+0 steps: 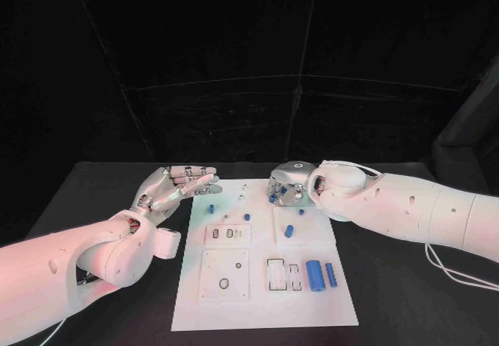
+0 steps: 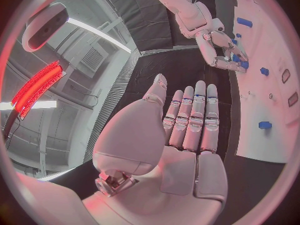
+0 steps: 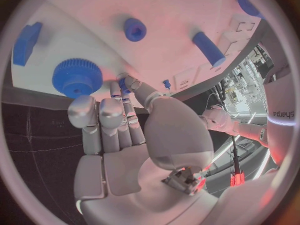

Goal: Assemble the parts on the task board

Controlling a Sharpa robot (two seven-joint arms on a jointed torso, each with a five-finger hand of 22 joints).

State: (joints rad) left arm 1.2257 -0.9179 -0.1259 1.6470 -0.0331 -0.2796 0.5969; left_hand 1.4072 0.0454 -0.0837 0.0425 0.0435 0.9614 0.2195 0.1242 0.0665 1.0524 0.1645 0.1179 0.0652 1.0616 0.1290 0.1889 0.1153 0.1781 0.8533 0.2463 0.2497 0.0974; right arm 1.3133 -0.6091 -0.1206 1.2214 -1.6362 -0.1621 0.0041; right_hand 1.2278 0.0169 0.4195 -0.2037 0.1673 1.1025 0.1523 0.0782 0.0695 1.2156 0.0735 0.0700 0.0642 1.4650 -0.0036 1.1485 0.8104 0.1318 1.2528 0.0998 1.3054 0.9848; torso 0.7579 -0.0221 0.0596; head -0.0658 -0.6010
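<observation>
The white task board lies in the middle of the black table. My right hand hovers over its far end, fingers pointing down. In the right wrist view its thumb and a finger pinch a small blue part just beside a blue gear. My left hand floats at the board's far left corner, palm up, fingers slightly bent and together, holding nothing; the left wrist view shows the same flat hand. Two blue cylinders lie side by side on the near right of the board.
Small blue pieces are scattered over the board's far half. Recessed slots and a plate with holes take up its left side. Black table surrounds the board.
</observation>
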